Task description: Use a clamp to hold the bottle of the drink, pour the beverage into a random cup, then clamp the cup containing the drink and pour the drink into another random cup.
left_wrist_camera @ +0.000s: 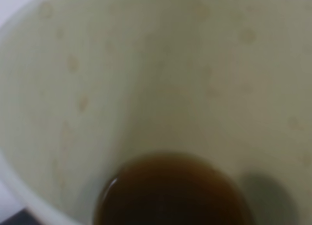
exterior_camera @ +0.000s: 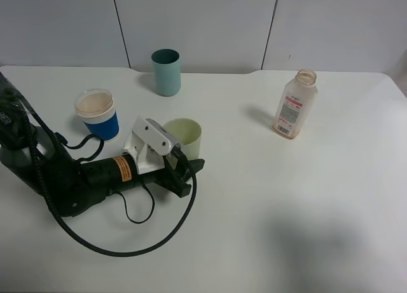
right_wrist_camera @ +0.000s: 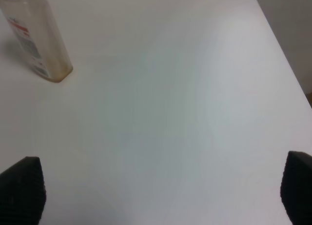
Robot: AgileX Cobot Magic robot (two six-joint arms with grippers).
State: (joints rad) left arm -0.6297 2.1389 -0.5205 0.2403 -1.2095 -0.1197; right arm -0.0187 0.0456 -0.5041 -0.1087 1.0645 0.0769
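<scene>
Left claw (exterior_camera: 184,168) is pinched shut on the pale green cup (exterior_camera: 186,135), which we see standing on the surface (exterior_camera: 286,204) with dark drink (left_wrist_camera: 170,193) in its bottom. Right claw (right_wrist_camera: 159,188) is spread wide; the bottle (exterior_camera: 295,105) stands upright, well apart from the cup.

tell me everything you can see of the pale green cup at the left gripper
The pale green cup is a plain, handleless, plastic-looking tumbler, standing upright and open-topped on the white table. A little dark brown drink pools at its bottom, and faint spots mark the inner wall. The left gripper is shut on the cup.
</scene>
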